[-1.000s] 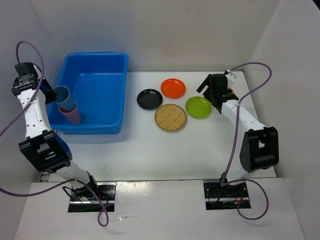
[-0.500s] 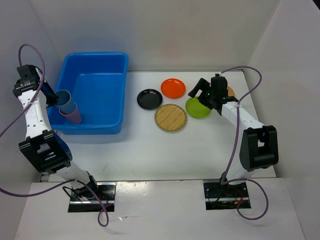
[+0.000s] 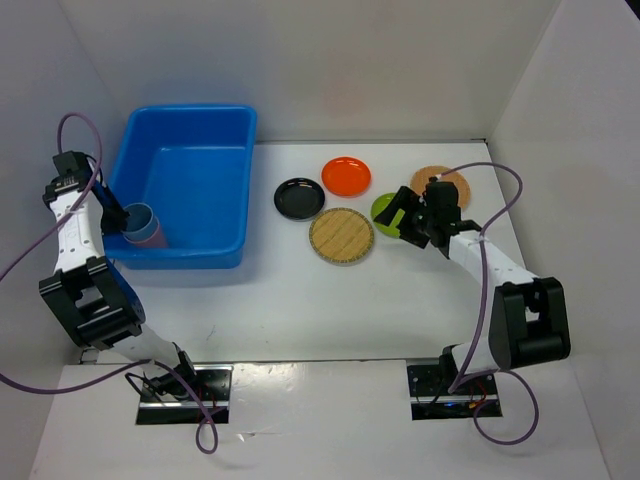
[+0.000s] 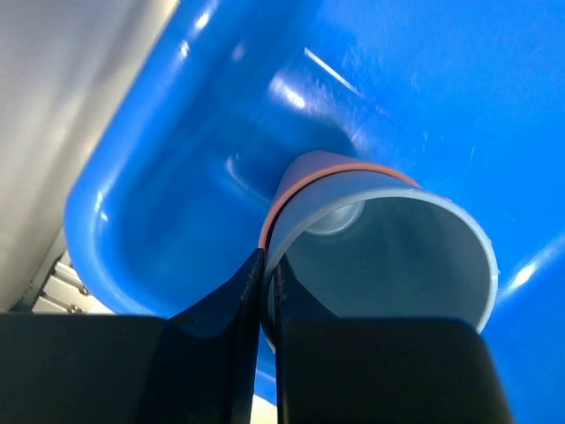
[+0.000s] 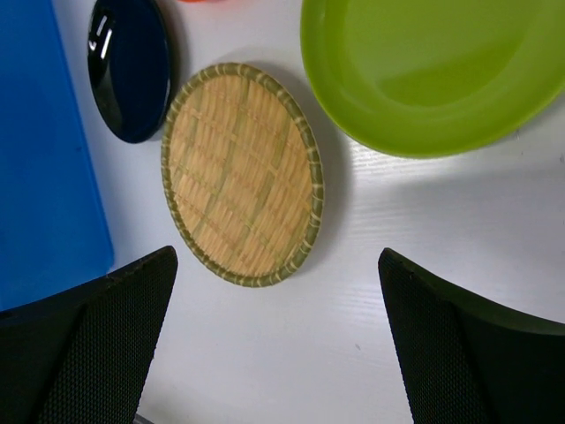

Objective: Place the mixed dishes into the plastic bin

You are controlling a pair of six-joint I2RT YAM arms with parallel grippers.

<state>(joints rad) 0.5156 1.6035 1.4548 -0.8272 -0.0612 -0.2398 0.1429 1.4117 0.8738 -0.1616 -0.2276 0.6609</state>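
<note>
Resting nearest the arm bases, a round tan woven-look plate (image 3: 341,236) lies on the white worktop (image 3: 300,300). The right end effector (image 5: 278,349) hangs over the worktop just beside it, fingers spread wide and holding nothing. Within the last second this arm has shifted slightly left and towards the arm bases. It now overlaps the near edge of the round lime-green plastic plate (image 5: 424,71), and its move has uncovered a second tan woven-look plate (image 3: 448,178) farther back.

At similar depth on the left, the grey-blue plastic cup (image 4: 388,256), nested in the pink plastic cup (image 4: 305,172), has come down from rim height. It lies in the near left corner of the bright blue rectangular plastic bin (image 3: 190,170). The left end effector (image 4: 265,291) has its fingers almost pressed together, pinching the grey-blue cup's rim.

Farther off sit the glossy black round plate (image 3: 299,198) and the orange round plate (image 3: 346,176). By this reading, both cups are in the bin and await only release; five plates remain outside it.
</note>
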